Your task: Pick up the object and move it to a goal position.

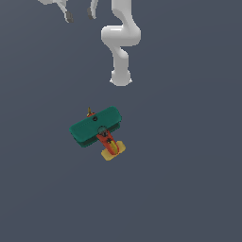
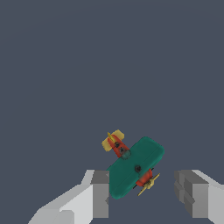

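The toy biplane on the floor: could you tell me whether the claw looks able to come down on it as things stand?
Probably yes. The claw is open and high above the toy biplane, which lies alone on the bare grey floor; nothing stands between them in either view.

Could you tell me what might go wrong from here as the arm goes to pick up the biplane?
1. The gripper is open but far above the biplane; a descent that drifts could land a finger on the wing.
2. The wing lies skewed between the fingers; closing across its long side may not fit or could twist the toy.
3. The narrow body and tail give little hold, so a grasp there might slip.
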